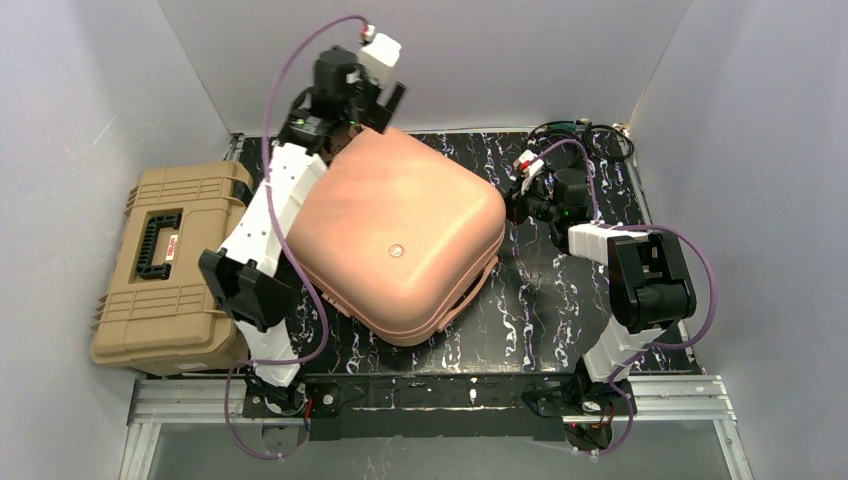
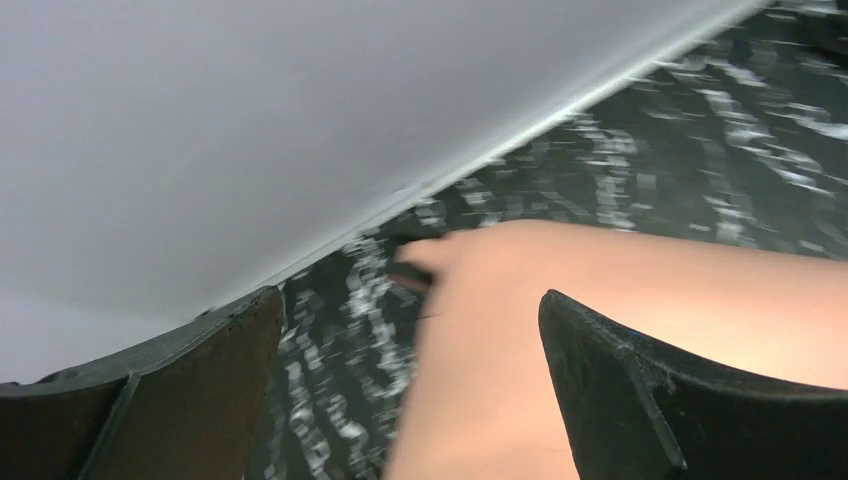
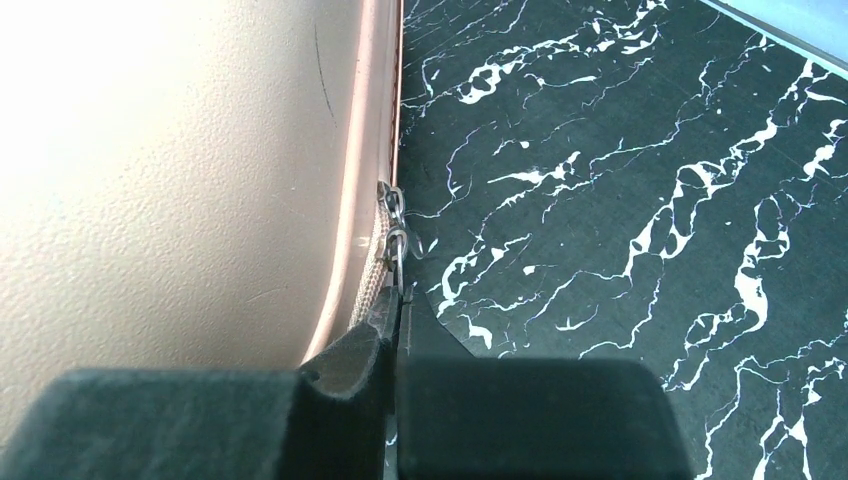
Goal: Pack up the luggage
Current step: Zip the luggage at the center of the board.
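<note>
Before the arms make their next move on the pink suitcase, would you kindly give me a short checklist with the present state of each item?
1. Right gripper shut on the zipper pull: ok.
2. Left gripper open and holding nothing: ok.
3. Luggage lid lying down over its base: ok.
4. Luggage zipped shut all the way round: cannot tell, since much of the seam is hidden.
5. Toolbox apart from the luggage, off to the left: ok.
</note>
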